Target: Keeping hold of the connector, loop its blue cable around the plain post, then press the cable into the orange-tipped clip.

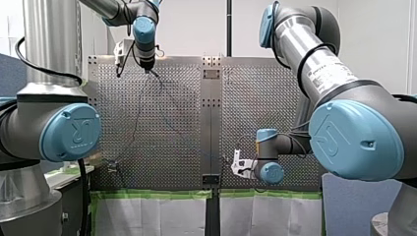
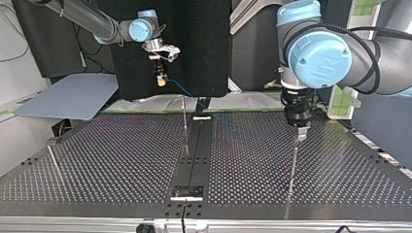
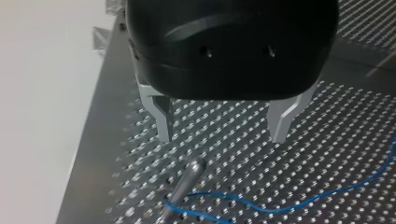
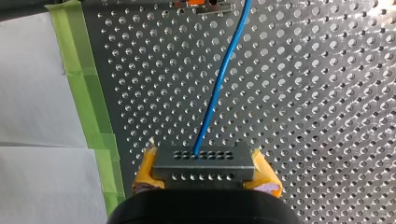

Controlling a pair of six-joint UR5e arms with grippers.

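The perforated desk point(image 3: 336, 140) is lying beneath both tools. My left tool point(image 3: 222, 136) is hanging spread just above the plain post point(image 3: 187, 176). My right tool point(image 4: 205, 171) is pinching the connector point(image 4: 203, 158), its blue cable point(image 4: 219, 88) running straight ahead.

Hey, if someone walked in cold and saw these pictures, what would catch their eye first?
Probably the bright blue cable, running from the dark connector clamped between my right hand's yellow pads, held up at the top view's far side. Then my left hand, open, its metal fingers poised just above a plain post with the cable lying by its foot.
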